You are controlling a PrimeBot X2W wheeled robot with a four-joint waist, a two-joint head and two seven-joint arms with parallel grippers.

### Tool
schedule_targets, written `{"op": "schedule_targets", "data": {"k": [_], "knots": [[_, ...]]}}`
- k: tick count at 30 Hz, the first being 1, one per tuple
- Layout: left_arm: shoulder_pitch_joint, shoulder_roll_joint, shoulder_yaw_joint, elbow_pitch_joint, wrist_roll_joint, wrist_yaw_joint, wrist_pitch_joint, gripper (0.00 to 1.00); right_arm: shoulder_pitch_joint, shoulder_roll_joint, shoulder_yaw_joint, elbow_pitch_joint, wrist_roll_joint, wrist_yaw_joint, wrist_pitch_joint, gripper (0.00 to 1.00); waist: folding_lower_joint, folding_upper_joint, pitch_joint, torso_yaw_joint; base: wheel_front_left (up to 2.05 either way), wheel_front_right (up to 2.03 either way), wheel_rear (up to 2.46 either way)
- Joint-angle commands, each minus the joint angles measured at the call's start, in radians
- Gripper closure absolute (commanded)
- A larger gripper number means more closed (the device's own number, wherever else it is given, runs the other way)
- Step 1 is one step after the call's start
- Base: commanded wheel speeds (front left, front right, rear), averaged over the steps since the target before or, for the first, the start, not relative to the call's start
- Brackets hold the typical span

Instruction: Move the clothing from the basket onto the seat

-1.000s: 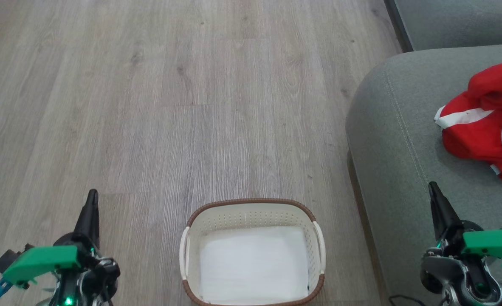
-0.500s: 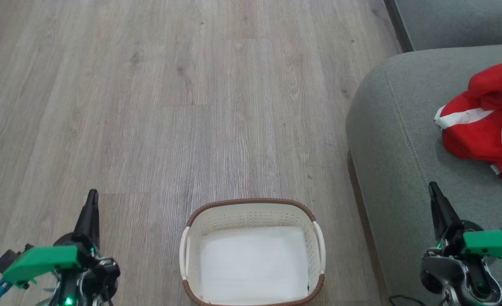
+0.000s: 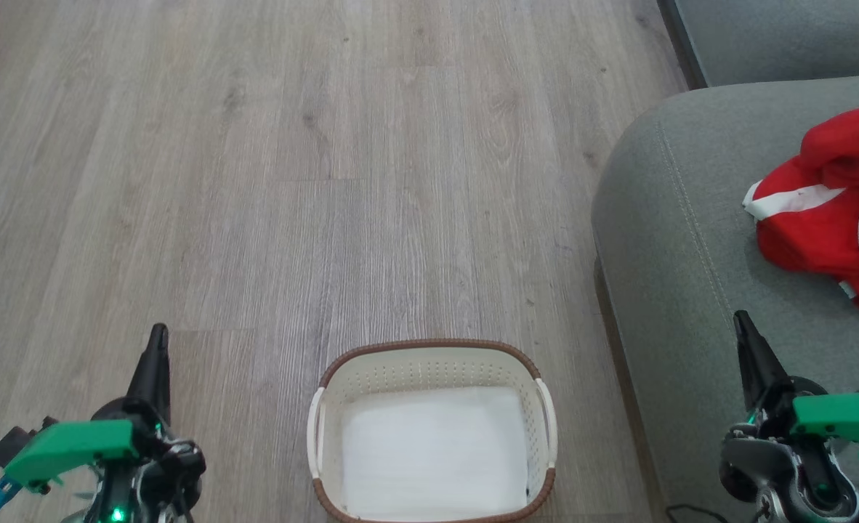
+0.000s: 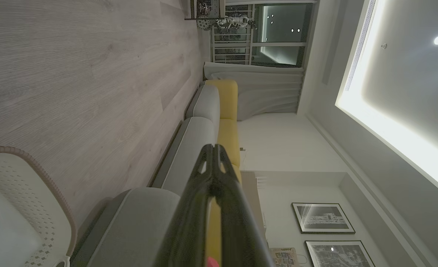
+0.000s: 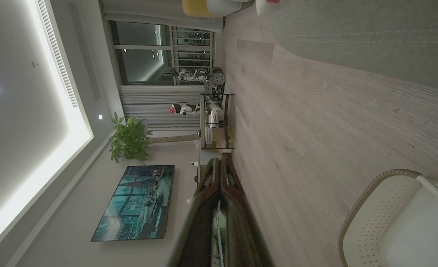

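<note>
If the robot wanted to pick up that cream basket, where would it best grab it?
Probably with both arms: left gripper on the white left handle, right gripper on the right handle, each coming from its own side. These stand off the basket's walls as thin bars that slim fingers could pinch, and it sits upright between the arms.

Crumpled red clothing (image 3: pixel 829 207) lies on the grey-green seat (image 3: pixel 676 240); the cream basket (image 3: pixel 429 363) stands beside.
</note>
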State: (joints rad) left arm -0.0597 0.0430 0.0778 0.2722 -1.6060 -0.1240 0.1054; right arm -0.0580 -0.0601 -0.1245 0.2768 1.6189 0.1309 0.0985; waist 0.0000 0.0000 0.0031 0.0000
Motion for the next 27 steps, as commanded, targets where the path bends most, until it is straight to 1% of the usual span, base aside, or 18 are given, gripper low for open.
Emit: {"op": "schedule_targets", "data": {"k": [1,27], "knots": [[-0.049,0.007,0.036,-0.027,-0.002,-0.007,0.008,1.0,-0.049,0.005,0.017,-0.032,-0.005,0.0,0.009,1.0,0.0,0.0,0.0,0.0,0.0,0.0,0.0],[-0.048,0.007,0.036,-0.027,-0.002,-0.007,0.008,1.0,-0.05,0.006,0.015,-0.032,-0.007,0.0,0.011,1.0,0.0,0.0,0.0,0.0,0.0,0.0,0.0]]}}
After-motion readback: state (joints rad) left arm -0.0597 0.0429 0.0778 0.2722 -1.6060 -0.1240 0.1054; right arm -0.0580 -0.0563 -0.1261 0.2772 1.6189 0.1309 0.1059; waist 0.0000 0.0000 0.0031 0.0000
